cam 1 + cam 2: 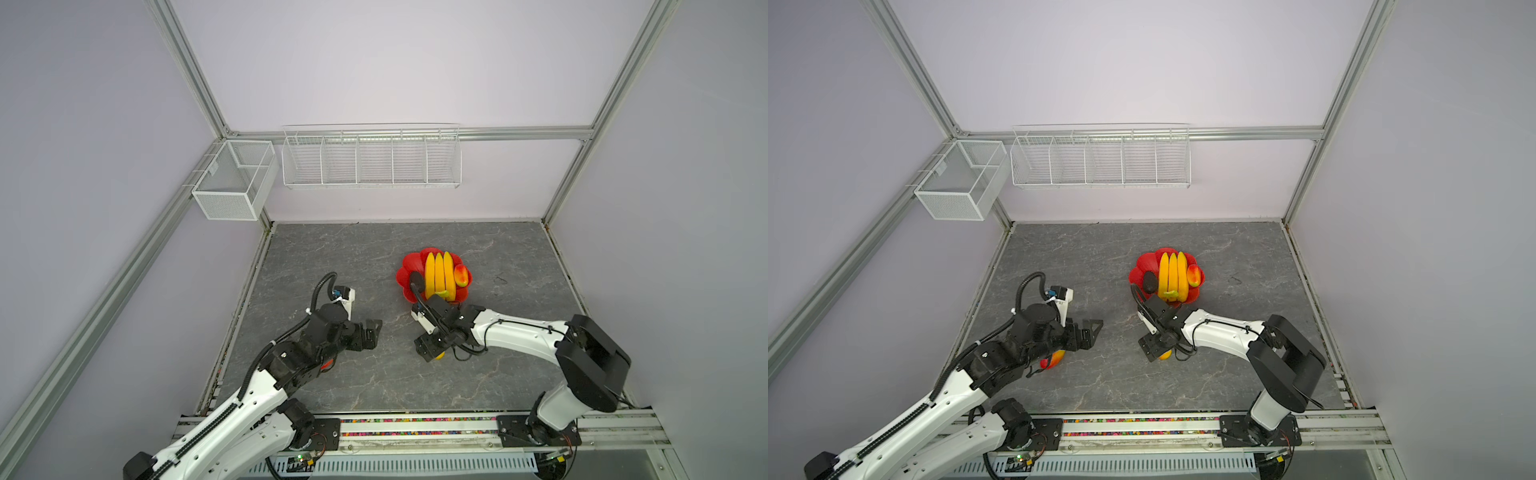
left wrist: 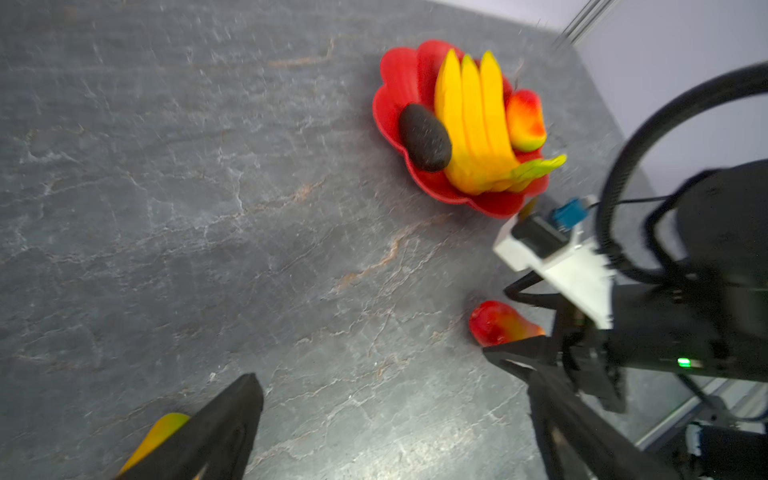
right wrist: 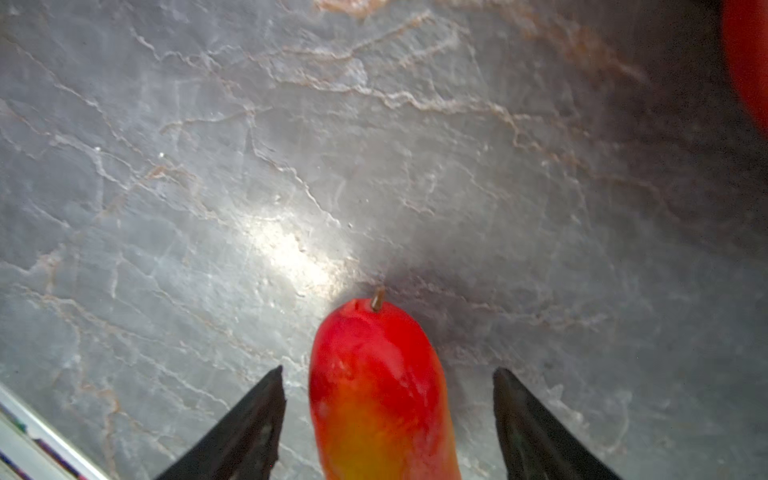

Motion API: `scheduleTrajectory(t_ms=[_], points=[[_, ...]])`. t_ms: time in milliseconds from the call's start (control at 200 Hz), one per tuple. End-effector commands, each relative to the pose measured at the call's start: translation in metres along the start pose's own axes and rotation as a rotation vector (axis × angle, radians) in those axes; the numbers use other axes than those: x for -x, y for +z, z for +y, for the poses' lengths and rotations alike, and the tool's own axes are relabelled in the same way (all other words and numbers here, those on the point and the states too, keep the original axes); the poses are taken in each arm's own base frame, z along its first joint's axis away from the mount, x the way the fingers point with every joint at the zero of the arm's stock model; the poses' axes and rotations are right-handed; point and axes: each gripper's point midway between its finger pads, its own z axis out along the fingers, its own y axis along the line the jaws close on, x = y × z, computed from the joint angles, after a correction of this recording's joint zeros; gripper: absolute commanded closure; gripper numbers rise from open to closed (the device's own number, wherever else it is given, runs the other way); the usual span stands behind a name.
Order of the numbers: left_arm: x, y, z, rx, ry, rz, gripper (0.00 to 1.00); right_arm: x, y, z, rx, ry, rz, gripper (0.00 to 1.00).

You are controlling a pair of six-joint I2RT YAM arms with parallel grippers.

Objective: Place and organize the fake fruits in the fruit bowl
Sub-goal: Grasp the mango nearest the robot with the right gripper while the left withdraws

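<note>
Two mangoes sit lower-middle in both top views: your right gripper (image 3: 388,370) straddles the right mango (image 3: 374,399), jaws apart, clear of it; your left gripper (image 2: 372,365) gapes wide beside the left mango (image 2: 158,432). Centre-right, your fruit bowl (image 1: 409,266) holds bananas (image 1: 438,274), avocado (image 1: 1149,281) and a third mango (image 1: 462,276).

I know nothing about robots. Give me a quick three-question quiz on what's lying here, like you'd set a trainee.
1. True or false: the avocado lies in the bowl.
2. How many mangoes lie on the table, outside the bowl? A one, B two, C three.
3. Fill in: the right claw is open, its fingers either side of a ____.

Key: 1 true; 2 B; 3 mango.
</note>
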Motion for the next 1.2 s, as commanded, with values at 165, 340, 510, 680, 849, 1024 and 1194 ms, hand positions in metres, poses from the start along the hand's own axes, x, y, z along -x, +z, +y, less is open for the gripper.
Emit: scheduleTrajectory(t_ms=[165,340,510,680,849,1024,1194], points=[[0.024,-0.015,0.013,0.088,-0.023,-0.1,0.01,0.054,-0.052,0.005,-0.016,-0.029,-0.13,0.38],[0.044,-0.011,0.011,0.094,-0.012,-0.193,0.01,0.114,-0.088,-0.01,0.03,0.013,-0.227,0.39],[0.053,0.005,0.006,0.102,0.017,-0.196,0.01,0.169,-0.099,-0.046,0.015,0.069,-0.288,0.4],[0.045,0.004,0.003,0.088,0.063,-0.138,0.01,0.139,-0.09,-0.027,0.087,0.012,-0.15,0.18],[0.019,-0.008,-0.003,-0.001,0.072,-0.06,0.01,0.039,-0.085,0.003,0.092,-0.039,-0.053,0.05],[-0.013,-0.006,-0.018,-0.107,0.054,0.093,0.01,-0.011,-0.07,0.003,0.064,-0.016,0.004,0.05],[-0.013,-0.01,-0.016,-0.099,0.048,0.093,0.01,-0.003,-0.049,0.005,0.061,-0.03,-0.012,0.07]])
